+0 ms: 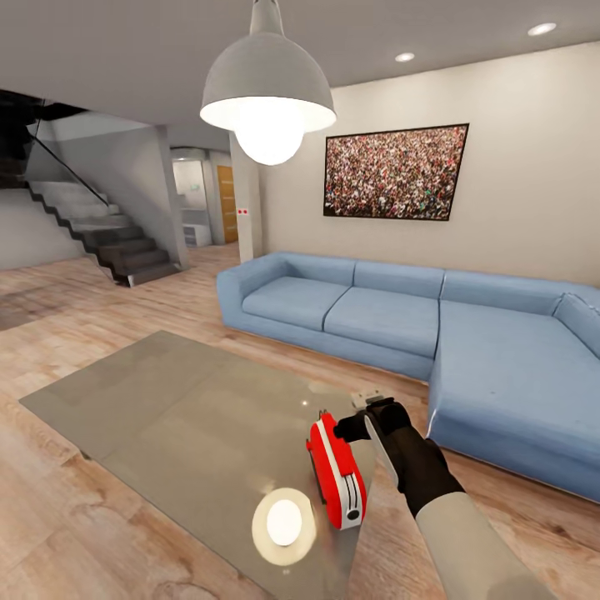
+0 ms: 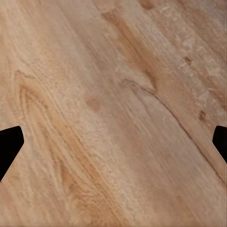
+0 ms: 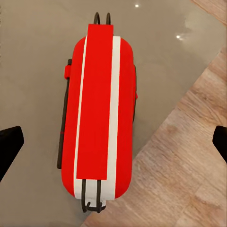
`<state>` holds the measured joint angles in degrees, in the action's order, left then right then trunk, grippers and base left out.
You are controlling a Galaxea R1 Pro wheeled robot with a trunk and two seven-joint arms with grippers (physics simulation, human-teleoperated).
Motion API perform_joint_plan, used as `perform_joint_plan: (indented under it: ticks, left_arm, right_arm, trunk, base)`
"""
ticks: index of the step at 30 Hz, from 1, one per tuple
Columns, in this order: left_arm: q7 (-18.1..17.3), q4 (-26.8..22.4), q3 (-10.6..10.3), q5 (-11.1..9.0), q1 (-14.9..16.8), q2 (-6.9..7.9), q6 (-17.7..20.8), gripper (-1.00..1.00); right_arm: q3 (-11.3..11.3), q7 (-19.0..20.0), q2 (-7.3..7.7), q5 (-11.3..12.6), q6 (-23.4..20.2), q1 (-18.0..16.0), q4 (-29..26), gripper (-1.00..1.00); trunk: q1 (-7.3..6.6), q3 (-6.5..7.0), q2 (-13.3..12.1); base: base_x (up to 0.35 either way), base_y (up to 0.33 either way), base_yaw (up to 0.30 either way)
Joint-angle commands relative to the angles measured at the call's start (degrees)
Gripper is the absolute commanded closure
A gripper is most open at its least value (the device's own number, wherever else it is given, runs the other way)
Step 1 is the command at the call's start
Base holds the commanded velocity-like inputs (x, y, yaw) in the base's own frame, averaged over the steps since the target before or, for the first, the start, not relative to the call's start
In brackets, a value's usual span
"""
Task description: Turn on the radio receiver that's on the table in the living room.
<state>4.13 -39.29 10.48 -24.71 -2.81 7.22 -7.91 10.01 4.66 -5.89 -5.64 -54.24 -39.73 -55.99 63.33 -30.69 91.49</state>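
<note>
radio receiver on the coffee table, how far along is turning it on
Done: the robot has reached the table. In hand: the right gripper, fingers spread, hovers over the radio receiver at the table's edge; contact can't be confirmed. Left: operating its switch; nothing shows it on.

head: wide over table (image 1: 167,400) | right wrist: close above it; left wrist: floor (image 2: 113,94)

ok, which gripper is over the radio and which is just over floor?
The right gripper is open above the red radio receiver at the table edge. The left gripper, also open, faces bare wood floor.
</note>
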Motion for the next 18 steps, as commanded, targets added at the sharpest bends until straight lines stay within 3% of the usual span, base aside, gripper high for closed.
perform_joint_plan:
  ticks: [1, 14, 18]
  left_arm:
    - [0.0, 0.0, -0.01, 0.04, 0.0, -0.1, 0.0, -1.0]
    - [0.0, 0.0, 0.03, 0.1, 0.0, -0.36, -0.08, -1.0]
    - [0.03, 0.08, 0.03, 0.17, 0.0, -0.26, 0.08, -1.0]
  right_arm:
    - [0.01, 0.0, -0.03, 0.0, 0.0, 0.0, 0.0, -1.0]
    - [0.01, 0.0, -0.08, 0.7, 0.01, 0.01, 0.0, -1.0]
    - [0.01, 0.02, -0.08, 0.69, 0.01, 0.0, 0.0, -1.0]
  trunk:
    - [0.23, -0.18, 0.42]
    - [3.08, -2.52, 5.63]
    - [3.08, -2.52, 5.63]
  base:
    - [0.0, 0.0, 0.0]
    - [0.0, 0.0, 0.0]
    - [0.0, 0.0, 0.0]
